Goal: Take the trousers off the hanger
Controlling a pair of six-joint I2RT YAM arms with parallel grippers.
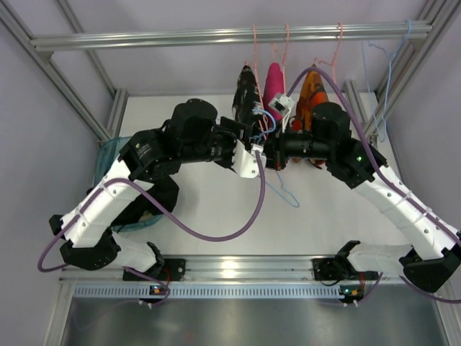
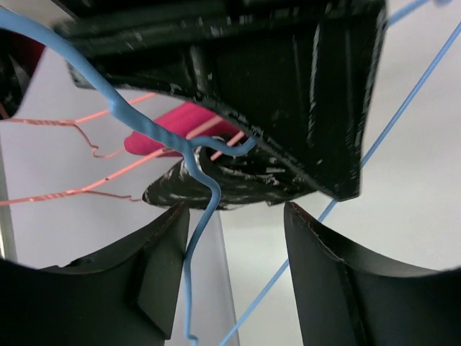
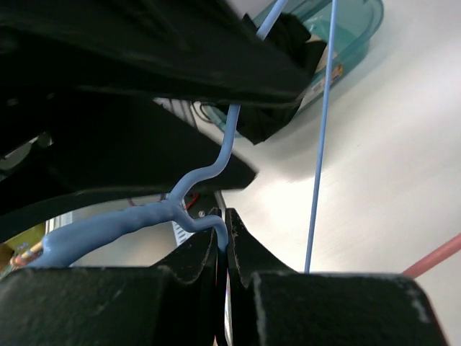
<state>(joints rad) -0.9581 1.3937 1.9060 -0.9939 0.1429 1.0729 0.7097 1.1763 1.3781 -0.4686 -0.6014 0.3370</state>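
Note:
The light-blue wire hanger (image 1: 282, 193) hangs bare between my two grippers at mid-table. My right gripper (image 3: 223, 225) is shut on the hanger (image 3: 194, 176) just under its twisted neck. My left gripper (image 2: 236, 216) faces it with jaws apart. The hanger (image 2: 193, 245) runs down between them, its wire resting against the left finger (image 2: 144, 274), well clear of the right one. In the top view the left gripper (image 1: 253, 155) and right gripper (image 1: 268, 153) almost touch. Black cloth, the trousers (image 3: 288, 32), lies in a teal bin (image 3: 353, 29), partly draped over its edge.
The teal bin (image 1: 106, 155) sits at the table's left edge under my left arm. On the rail (image 1: 230, 34) behind the grippers hang a speckled black garment (image 1: 246, 90), a pink one (image 1: 274, 83) and an orange one (image 1: 311, 90) on pink hangers. Spare blue hangers (image 1: 382, 65) hang at right.

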